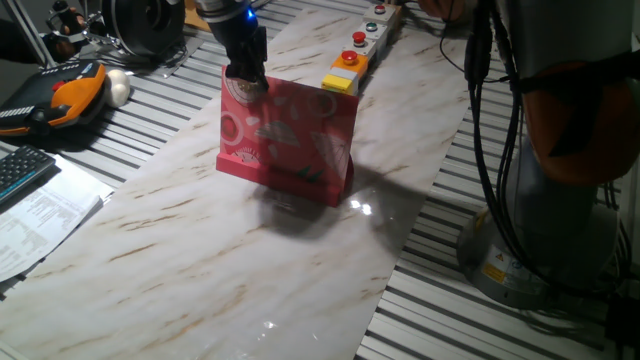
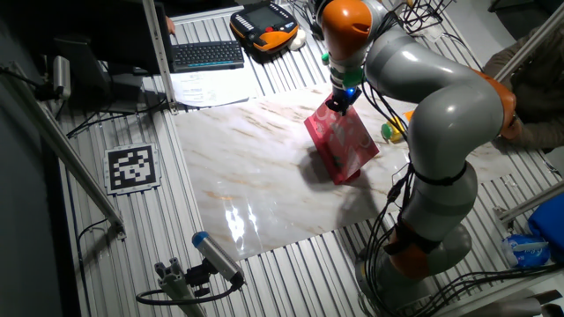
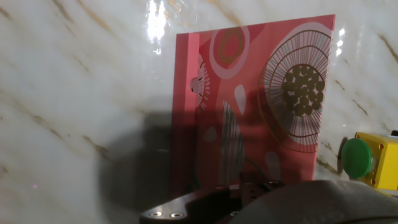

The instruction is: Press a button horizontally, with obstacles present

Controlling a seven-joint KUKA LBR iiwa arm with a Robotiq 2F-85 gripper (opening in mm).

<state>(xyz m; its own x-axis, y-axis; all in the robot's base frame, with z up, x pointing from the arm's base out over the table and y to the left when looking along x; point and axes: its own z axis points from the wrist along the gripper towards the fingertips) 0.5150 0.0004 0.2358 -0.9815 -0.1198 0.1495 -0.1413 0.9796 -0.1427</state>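
The pink board stands upright on the marble tabletop, printed with circles and leaves, its base lip toward the camera. It also shows in the other fixed view and takes up the middle of the hand view. My gripper hangs at the board's top left corner; I cannot tell if it touches the board. In the other fixed view, the gripper is at the board's upper end. The yellow box sits just behind the board. In the hand view its round button looks green and faces the board. No view shows a gap between the fingertips.
A grey strip with small red and green buttons runs back from the yellow box. An orange pendant, a keyboard and papers lie at the left. The arm's base and cables stand at the right.
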